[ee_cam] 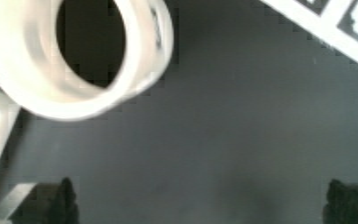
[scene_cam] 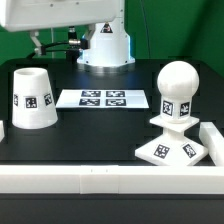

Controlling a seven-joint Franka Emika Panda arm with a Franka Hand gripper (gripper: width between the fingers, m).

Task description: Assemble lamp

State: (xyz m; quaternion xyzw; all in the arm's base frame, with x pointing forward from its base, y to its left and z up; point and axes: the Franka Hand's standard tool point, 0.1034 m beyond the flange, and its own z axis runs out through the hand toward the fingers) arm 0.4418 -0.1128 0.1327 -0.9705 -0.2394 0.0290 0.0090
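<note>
pincer (ee_cam: 202, 203) open, empty, above table; shade (ee_cam: 78, 55) rim just ahead, not touching fingers.

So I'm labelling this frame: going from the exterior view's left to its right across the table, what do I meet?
Cone shade → marker board → bulb standing on the square base.

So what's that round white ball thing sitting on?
The bulb stands upright on the flat square base, on the black table. How they join is hidden.
</note>
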